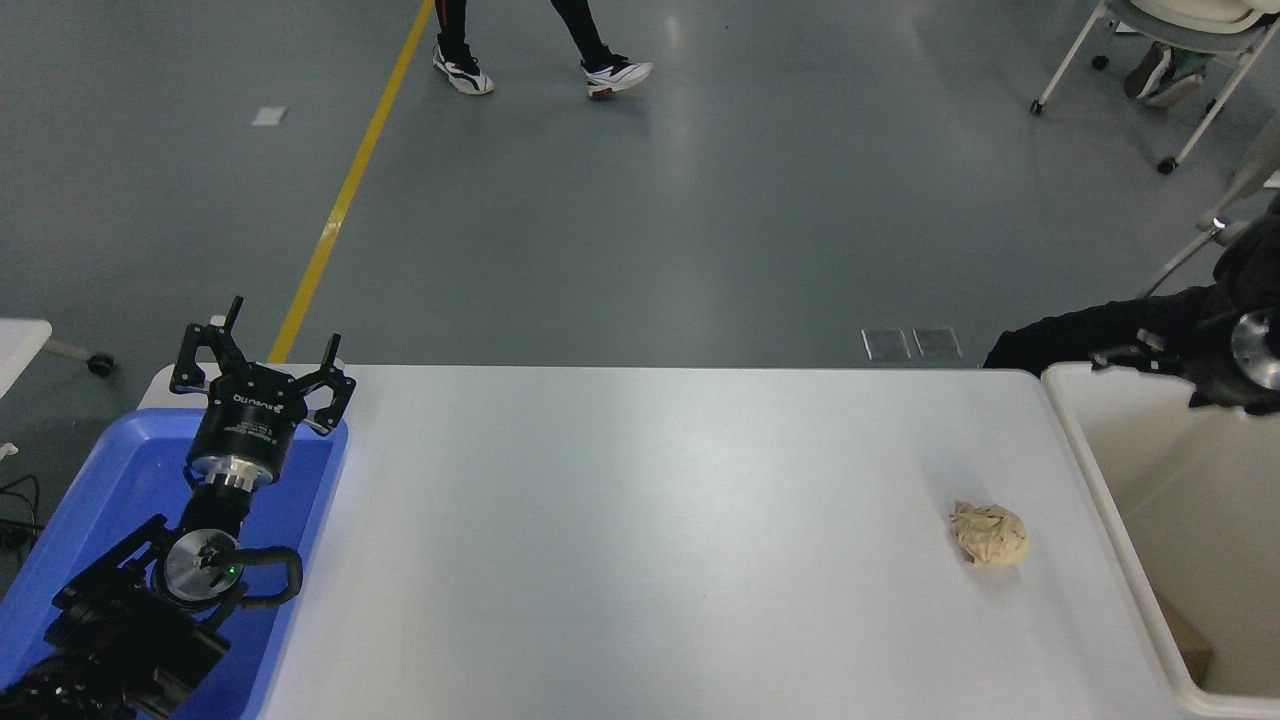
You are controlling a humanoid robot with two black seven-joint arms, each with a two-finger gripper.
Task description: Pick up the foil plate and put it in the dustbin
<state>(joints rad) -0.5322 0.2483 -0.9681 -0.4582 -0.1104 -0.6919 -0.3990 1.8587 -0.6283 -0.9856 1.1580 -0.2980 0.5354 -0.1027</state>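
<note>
Over the bin [1120,470], right arm [1235,360] only partly visible, grip unreadable; plate unseen. Risk: arm snagging the rim. Left gripper [262,360] parked open, empty.

White table [640,540] spans the frame. Left gripper [262,345] is parked at the lower left above a shallow blue tray [90,490], fingers spread apart, nothing between them. The tray sits at the table's left end. A tan crumpled paper ball [988,533] lies on the table toward the right, apart from the dustbin [1110,520], which stands against the table's right end; only its near rim and cream inner wall show. The right arm [1235,365] enters from the right edge over the bin's far rim; its fingers cannot be made out. A person's legs [540,45] cross the grey floor beyond.
</note>
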